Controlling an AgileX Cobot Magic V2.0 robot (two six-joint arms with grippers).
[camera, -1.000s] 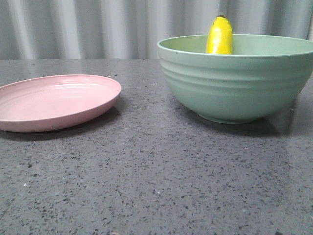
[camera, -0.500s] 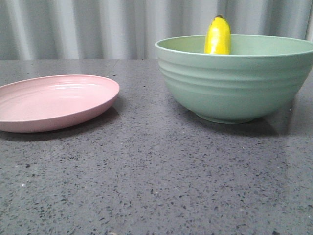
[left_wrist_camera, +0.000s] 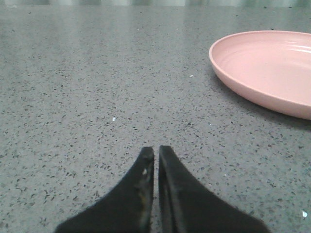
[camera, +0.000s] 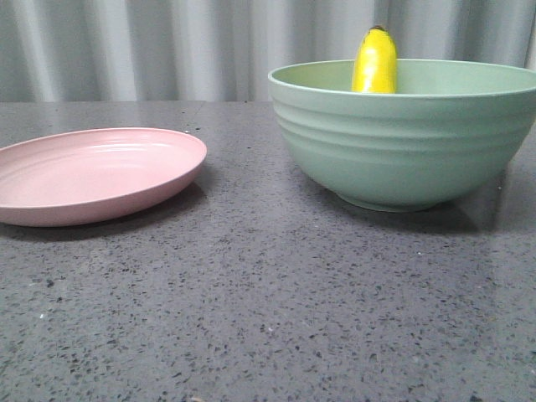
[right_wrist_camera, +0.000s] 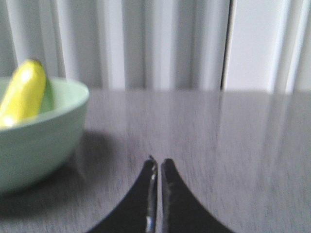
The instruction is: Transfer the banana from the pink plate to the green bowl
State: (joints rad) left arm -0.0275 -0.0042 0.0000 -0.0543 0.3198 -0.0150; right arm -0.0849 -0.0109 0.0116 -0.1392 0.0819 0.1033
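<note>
The yellow banana (camera: 374, 63) stands leaning inside the green bowl (camera: 402, 142) at the right, its dark tip above the rim. It also shows in the right wrist view (right_wrist_camera: 22, 94), inside the bowl (right_wrist_camera: 39, 131). The pink plate (camera: 92, 173) lies empty at the left, and shows in the left wrist view (left_wrist_camera: 267, 68). My left gripper (left_wrist_camera: 156, 151) is shut and empty, low over the table beside the plate. My right gripper (right_wrist_camera: 159, 164) is shut and empty, low over the table beside the bowl. Neither gripper shows in the front view.
The dark speckled stone tabletop (camera: 268, 310) stretches in front of the plate and the bowl. A grey pleated curtain (camera: 167, 46) hangs behind the table.
The whole front view shifts slightly sideways and back; plate, bowl and banana keep their places relative to each other.
</note>
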